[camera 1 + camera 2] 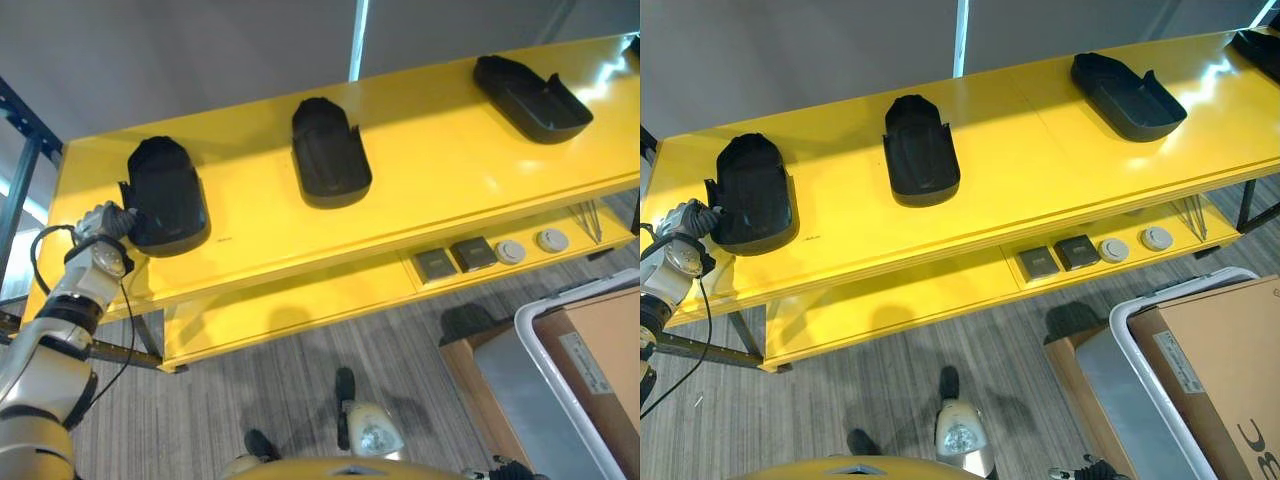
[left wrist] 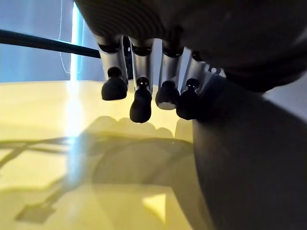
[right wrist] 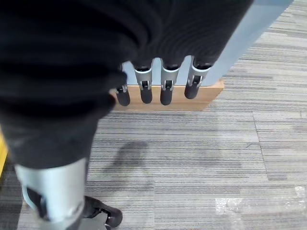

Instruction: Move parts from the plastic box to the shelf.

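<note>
Nearest the head camera, the grey plastic box (image 1: 1160, 395) stands on the floor at the robot's right, below the long yellow shelf (image 1: 430, 175), which already carries four black parts spaced well apart. The left hand (image 1: 108, 222) rests against the edge of the leftmost part (image 1: 165, 195), its fingers (image 2: 140, 103) closed on the part's wall and still holding it. To finish this placement well, it should probably let go and draw straight away without nudging the part, while the right hand (image 3: 153, 86) hangs released over the floor.
</note>
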Controlling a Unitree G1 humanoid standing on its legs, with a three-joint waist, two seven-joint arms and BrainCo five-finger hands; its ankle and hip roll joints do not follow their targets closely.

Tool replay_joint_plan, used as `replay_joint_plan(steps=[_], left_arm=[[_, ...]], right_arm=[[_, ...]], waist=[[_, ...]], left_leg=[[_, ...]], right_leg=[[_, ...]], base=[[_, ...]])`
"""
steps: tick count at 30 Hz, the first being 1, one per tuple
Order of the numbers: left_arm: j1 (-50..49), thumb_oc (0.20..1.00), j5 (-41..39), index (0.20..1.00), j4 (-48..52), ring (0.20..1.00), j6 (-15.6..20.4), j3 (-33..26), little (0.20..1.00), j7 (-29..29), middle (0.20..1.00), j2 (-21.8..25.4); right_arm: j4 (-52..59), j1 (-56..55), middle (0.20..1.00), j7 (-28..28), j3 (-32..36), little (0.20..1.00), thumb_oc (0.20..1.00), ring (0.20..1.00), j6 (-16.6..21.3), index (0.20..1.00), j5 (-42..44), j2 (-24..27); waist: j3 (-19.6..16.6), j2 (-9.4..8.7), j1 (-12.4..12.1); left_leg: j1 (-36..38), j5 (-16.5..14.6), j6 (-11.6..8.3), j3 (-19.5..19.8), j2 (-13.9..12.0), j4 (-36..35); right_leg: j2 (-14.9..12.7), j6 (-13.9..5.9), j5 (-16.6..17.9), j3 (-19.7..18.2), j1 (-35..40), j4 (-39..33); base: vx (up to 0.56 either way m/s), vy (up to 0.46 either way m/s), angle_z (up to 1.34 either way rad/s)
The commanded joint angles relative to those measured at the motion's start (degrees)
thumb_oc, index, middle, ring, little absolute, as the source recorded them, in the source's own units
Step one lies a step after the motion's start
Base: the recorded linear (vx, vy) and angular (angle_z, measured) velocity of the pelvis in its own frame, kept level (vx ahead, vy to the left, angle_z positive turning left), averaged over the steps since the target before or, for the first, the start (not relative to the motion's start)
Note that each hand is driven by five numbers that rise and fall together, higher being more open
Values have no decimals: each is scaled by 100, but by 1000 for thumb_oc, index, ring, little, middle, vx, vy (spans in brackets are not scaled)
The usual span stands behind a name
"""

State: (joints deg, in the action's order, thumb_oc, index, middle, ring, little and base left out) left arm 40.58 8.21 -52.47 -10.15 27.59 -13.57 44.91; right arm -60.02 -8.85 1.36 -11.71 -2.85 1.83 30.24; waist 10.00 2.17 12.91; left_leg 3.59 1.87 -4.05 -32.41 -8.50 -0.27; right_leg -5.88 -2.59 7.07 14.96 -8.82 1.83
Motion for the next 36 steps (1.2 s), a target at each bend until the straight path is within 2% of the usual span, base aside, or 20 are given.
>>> replay_joint_plan(steps=[1, 5, 12, 13, 14, 21, 27, 28, 29, 32, 33, 35, 36], left_arm=[[314, 200, 375, 200, -155, 200, -38, -342, 200, -369, 200, 458], [352, 200, 392, 200, -275, 200, -109, -275, 200, -460, 200, 498], [426, 200, 249, 200, -384, 200, -118, -186, 200, -263, 200, 497], [409, 555, 269, 555, -385, 555, -130, -207, 555, -229, 555, 488], [402, 1000, 265, 1000, -394, 1000, -154, -218, 1000, -203, 1000, 481], [407, 1000, 84, 1000, -429, 1000, -146, -347, 1000, -462, 1000, 469], [509, 1000, -115, 1000, -35, 1000, -36, -517, 1000, -1165, 1000, 734], [493, 1000, -164, 1000, 171, 1000, -34, -557, 1000, -1237, 1000, 836], [367, 1000, -387, 1000, 856, 1000, -36, -728, 1000, -1368, 1000, 1142], [150, 1000, -570, 1000, 1527, 1000, 69, -905, 1000, -1397, 1000, 1419], [7, 1000, -664, 1000, 2060, 1000, 65, -1056, 1000, -1338, 1000, 1591], [-402, 1000, -701, 1000, 2907, 1000, 50, -1490, 1000, -1219, 1000, 1754], [-822, 1000, -891, 1000, 3673, 1000, 171, -1927, 1000, -1076, 1000, 1800]], right_arm=[[-194, -252, 1000, -74, -200, 1000, 1000, 1000, 69, 1000, -60, 28], [-204, -234, 1000, -101, -222, 1000, 1000, 1000, 103, 1000, -24, 52], [-248, -230, 1000, -97, -214, 1000, 1000, 1000, 139, 1000, -25, 74], [-226, -226, 1000, -126, -204, 1000, 1000, 1000, 115, 1000, -10, 79], [-206, -225, 1000, -136, -197, 1000, 1000, 1000, 103, 1000, -10, 82], [-191, -271, 1000, -117, -199, 1000, 1000, 1000, 73, 1000, -122, 42], [-233, -351, 1000, -66, -151, 1000, 1000, 1000, 92, 1000, -160, -14], [-224, -367, 1000, -68, -124, 1000, 1000, 1000, 80, 1000, -163, -23], [-177, -422, 1000, -46, -68, 1000, 1000, 1000, 58, 1000, -197, -68], [-126, -478, 1000, -42, -12, 1000, 1000, 1000, 44, 1000, -234, -105], [-91, -512, 1000, -35, 43, 1000, 1000, 1000, 23, 1000, -240, -153], [-51, -550, 1000, -7, 84, 1000, 1000, 1000, 22, 1000, -301, -227], [-5, -579, 1000, 26, 133, 1000, 1000, 1000, -12, 1000, -302, -333]], waist=[[-271, -214, 1], [-270, -211, 5], [-241, -228, -3], [-240, -231, -6], [-243, -229, -4], [-322, -248, -37], [-417, -241, -156], [-432, -231, -191], [-454, -203, -294], [-461, -190, -383], [-468, -191, -467], [-478, -199, -559], [-484, -206, -684]], left_leg=[[-498, 29, -195, -35, -542, 437], [-505, 0, -191, -39, -532, 474], [-490, -51, -167, -33, -483, 480], [-482, -53, -163, -32, -478, 479], [-477, -56, -160, -31, -472, 476], [-380, -35, -167, -37, -445, 406], [-275, -41, -161, 8, -410, 360], [-261, -43, -159, 26, -401, 347], [-240, -29, -167, 73, -383, 318], [-219, -24, -171, 125, -366, 296], [-206, -21, -180, 170, -353, 271], [-183, -18, -189, 240, -323, 233], [-169, -19, -192, 326, -294, 193]], right_leg=[[-207, -491, -473, 45, 701, -418], [-208, -484, -484, 27, 694, -404], [-219, -496, -476, 27, 687, -407], [-219, -495, -476, 29, 696, -408], [-220, -497, -477, 29, 699, -407], [-212, -511, -458, 75, 780, -450], [-216, -518, -456, 157, 926, -488], [-217, -521, -455, 172, 948, -496], [-219, -531, -446, 215, 1004, -527], [-224, -545, -422, 257, 1054, -569], [-227, -557, -406, 287, 1085, -606], [-234, -574, -399, 320, 1123, -631], [-239, -586, -406, 355, 1152, -639]], base=[[30, 29, -2], [0, 0, 0], [0, 0, 0], [0, 0, 0], [0, 0, 0], [4, 0, 0], [23, -1, 3], [46, 29, 11], [38, 34, 12], [18, 26, 11], [17, 18, 17], [25, 24, 12], [23, 20, 9]])
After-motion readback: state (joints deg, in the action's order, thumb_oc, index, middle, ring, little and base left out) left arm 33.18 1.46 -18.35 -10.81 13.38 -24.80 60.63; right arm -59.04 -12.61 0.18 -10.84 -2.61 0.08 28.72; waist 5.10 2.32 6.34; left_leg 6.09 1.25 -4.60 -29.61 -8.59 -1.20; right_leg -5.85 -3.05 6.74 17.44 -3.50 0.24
